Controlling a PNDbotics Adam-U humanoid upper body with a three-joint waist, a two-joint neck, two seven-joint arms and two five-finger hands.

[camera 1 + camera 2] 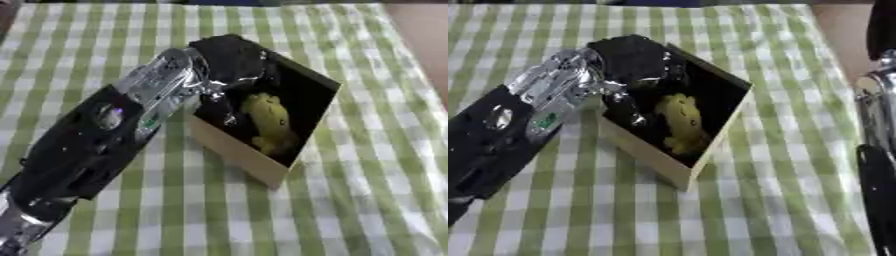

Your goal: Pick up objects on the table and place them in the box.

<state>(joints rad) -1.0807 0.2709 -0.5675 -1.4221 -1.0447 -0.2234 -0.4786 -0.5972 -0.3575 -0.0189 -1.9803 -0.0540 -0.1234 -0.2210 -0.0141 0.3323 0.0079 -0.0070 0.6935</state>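
Note:
A cardboard box [234,150] with tan walls and a dark inside stands askew in the middle of the checked cloth. A yellow-olive object [269,122] lies on the box floor, towards its right side. My left arm comes in from the lower left, and my left hand [229,57] hangs over the box's far left corner. Its fingers [626,111] reach down into the box, relaxed, and stand just left of the yellow object with nothing in them. My right arm [877,150] runs up the right edge of the right eye view. Its dark hand [881,27] shows only in part at the top.
A green and white checked cloth [350,210] covers the table. A bare brownish strip of table [424,35] shows at the far right. No other loose objects show on the cloth.

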